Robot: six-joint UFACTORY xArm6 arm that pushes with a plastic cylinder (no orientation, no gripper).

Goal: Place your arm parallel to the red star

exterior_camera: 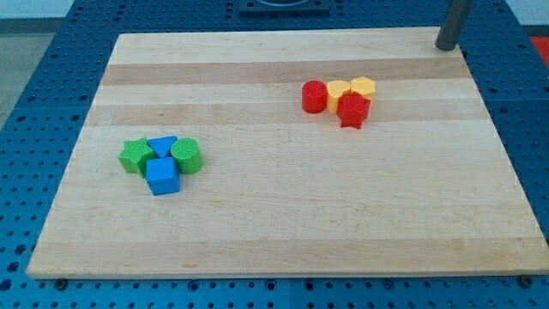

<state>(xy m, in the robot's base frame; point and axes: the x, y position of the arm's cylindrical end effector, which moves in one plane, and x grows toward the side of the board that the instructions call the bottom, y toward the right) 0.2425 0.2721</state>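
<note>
Up at the view's top right corner of the desk (pixel 257 215): my tip (pixel 445 47), well apart from every block. No fingers on this rig, just the rod. Red star (pixel 352 110) right of centre, chunky and bright red, touching two yellow blocks (pixel 351 87). Over at the view's left: green star (pixel 135 156), blue triangle (pixel 161 144), green cylinder (pixel 187 155), blue cube (pixel 161 177), all bunched together.
</note>
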